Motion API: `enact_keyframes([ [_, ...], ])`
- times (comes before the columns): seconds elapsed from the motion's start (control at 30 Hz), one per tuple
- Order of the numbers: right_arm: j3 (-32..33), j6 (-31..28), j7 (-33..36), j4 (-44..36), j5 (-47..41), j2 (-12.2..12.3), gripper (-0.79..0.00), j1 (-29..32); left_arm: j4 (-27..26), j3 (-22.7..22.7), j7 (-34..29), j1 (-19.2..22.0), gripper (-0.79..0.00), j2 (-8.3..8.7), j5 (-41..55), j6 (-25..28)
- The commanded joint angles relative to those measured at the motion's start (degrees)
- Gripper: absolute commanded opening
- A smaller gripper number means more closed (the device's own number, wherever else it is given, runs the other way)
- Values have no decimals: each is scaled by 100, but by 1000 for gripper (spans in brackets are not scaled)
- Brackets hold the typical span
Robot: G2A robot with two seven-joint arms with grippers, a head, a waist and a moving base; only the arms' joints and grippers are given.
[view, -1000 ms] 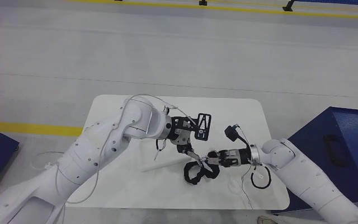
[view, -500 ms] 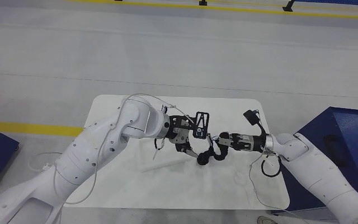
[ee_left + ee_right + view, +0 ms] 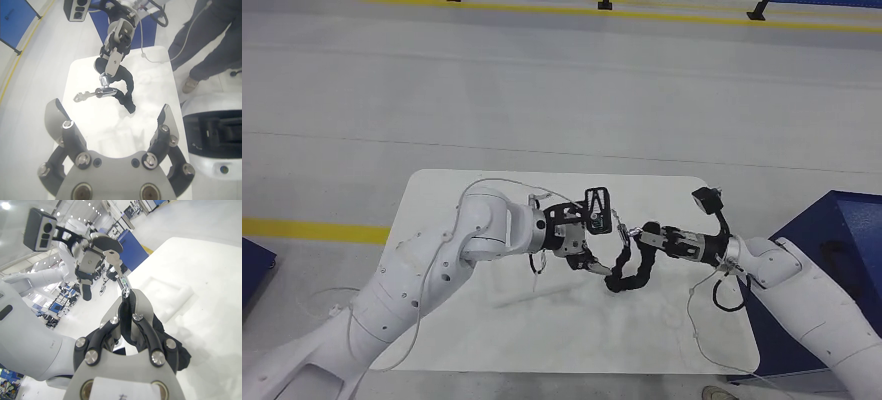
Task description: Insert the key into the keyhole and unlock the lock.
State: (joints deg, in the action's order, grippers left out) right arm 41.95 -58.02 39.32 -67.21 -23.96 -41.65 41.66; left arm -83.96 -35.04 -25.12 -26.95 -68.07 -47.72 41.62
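Note:
The lock is a black cable (image 3: 627,272) with a chrome cylinder (image 3: 105,91). It hangs above the white table (image 3: 442,210). A silver key (image 3: 81,95) sticks out of the cylinder's keyhole, and its head (image 3: 113,256) points toward my left gripper. My right gripper (image 3: 128,294) is shut on the lock just behind the cylinder (image 3: 123,283); it shows in the top view (image 3: 640,238) too. My left gripper (image 3: 110,108) is open and holds nothing. It faces the key from a short distance and is seen from above (image 3: 592,262).
A blue bin (image 3: 842,250) stands off the table's right side. The table's white top has a faint white rectangular shape lying on it, to the left of the hanging cable. A loose white wire (image 3: 151,58) trails from the right arm over the table's edge.
My right gripper has lifted the lock off the table and carried it to the right and farther back. The left gripper has stayed close by, its wrist turned toward the key.

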Motion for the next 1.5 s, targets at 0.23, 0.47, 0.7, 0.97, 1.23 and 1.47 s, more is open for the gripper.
enact_keyframes([
  [0.23, 325, 2, -328, -245, 49, -3, -785, 331, 449, 361, 967, -367, 0, -309, -14, -659],
  [0.47, 459, 2, -323, -374, 108, -32, -785, 480, 991, 516, 1151, -155, -246, -577, 74, -580],
  [0.7, 586, 15, -229, -416, 53, -56, -785, 580, 1380, 601, 1124, -36, -388, -789, 233, -436],
  [0.97, 729, 60, -109, -485, 26, -81, -785, 668, 1599, 559, 1213, 0, -545, -923, 153, -264],
  [1.23, 894, 108, -30, -452, 15, -108, -785, 711, 1597, 431, 1235, -56, -785, -980, -48, -284],
  [1.47, 987, 158, 87, -380, 34, -145, -785, 712, 1369, 206, 1264, -114, -785, -953, -240, -99],
])
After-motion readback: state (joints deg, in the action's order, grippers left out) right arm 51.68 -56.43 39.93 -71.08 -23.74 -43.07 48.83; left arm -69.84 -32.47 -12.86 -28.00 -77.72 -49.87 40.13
